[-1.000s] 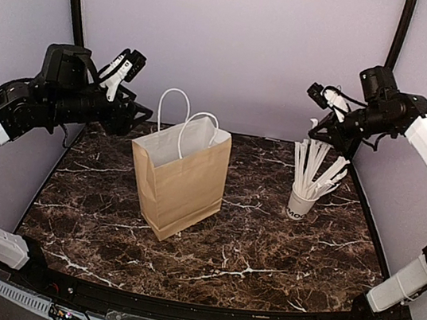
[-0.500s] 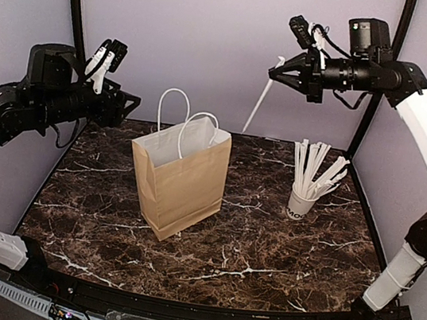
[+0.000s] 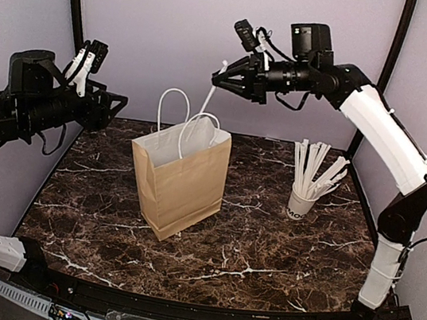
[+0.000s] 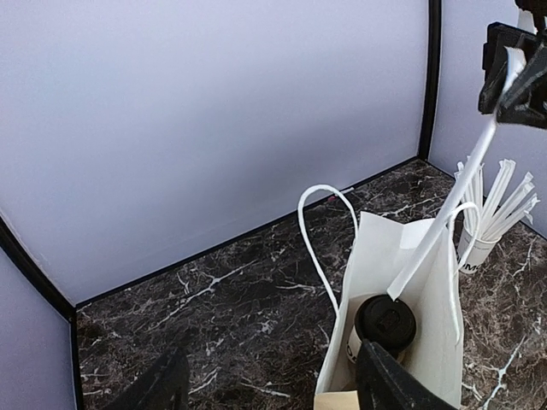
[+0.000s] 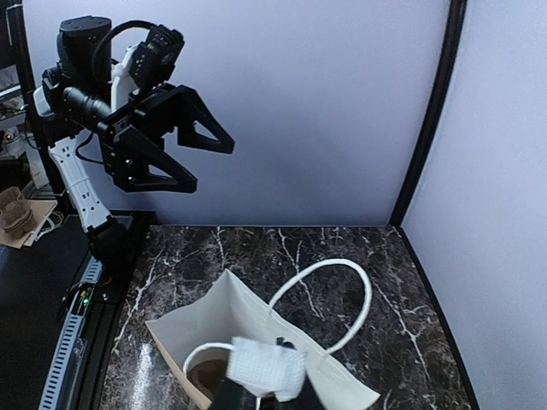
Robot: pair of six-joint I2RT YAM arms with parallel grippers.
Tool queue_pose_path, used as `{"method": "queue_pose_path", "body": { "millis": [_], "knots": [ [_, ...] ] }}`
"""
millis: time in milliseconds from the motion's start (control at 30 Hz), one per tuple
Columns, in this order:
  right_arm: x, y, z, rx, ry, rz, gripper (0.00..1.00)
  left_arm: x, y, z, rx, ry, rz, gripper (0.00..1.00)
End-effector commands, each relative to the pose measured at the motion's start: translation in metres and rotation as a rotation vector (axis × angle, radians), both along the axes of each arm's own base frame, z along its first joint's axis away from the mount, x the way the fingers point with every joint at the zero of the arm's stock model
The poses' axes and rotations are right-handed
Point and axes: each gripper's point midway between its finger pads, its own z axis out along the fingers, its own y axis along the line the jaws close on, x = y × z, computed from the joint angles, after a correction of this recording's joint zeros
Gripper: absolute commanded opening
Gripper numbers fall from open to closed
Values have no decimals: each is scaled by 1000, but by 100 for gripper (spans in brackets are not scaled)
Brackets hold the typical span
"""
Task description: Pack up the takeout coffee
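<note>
The takeout coffee (image 4: pixel 385 321), a white cup with a black lid, stands inside the open brown paper bag (image 3: pixel 182 179), seen from above in the left wrist view. My right gripper (image 3: pixel 224 79) is above the bag and opening to release a white wrapped straw (image 3: pixel 209 99). The straw hangs down with its lower end in the bag mouth, close to the lid (image 4: pixel 444 222). In the right wrist view the straw's top (image 5: pixel 261 369) covers the gripper (image 5: pixel 256 395) over the bag (image 5: pixel 197 329). My left gripper (image 3: pixel 116 102) is open and empty, raised left of the bag; its fingers (image 4: pixel 385 384) frame the left wrist view.
A white cup (image 3: pixel 300 205) full of wrapped straws (image 3: pixel 317 169) stands at the back right of the marble table (image 3: pixel 263 256). The bag's white loop handles (image 3: pixel 174 110) stand up. Black frame posts and lilac walls close in the back and sides.
My right arm has swung left from above the straw cup to over the bag, carrying one straw, whose tip now reaches the bag mouth. My left arm has drawn back to the left.
</note>
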Motion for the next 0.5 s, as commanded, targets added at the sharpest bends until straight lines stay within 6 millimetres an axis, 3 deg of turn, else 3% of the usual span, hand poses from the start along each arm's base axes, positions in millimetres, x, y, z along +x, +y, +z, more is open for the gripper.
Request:
{"method": "queue_pose_path", "body": {
  "millis": [0,33,67,100,167,267,333,467],
  "knots": [
    [-24,45,-13,2,11,75,48,2,3,-6,-16,-2,21,70],
    [-24,49,-15,-9,-6,66,67,3,1,-7,-17,3,14,70],
    [-21,49,-15,-17,-16,51,94,3,0,-9,-18,7,10,70],
    [-18,46,-10,-20,-38,26,98,3,-1,-9,-20,9,4,70],
    [-9,31,0,-25,-90,-46,99,3,0,-12,-14,18,14,71],
    [14,-6,11,-33,-117,-174,99,8,16,-13,0,10,103,73],
    [35,-40,16,-32,-100,-266,99,10,28,-13,3,-7,165,77],
    [85,-125,25,3,-65,-540,99,22,51,-24,2,13,271,84]
  ]
}}
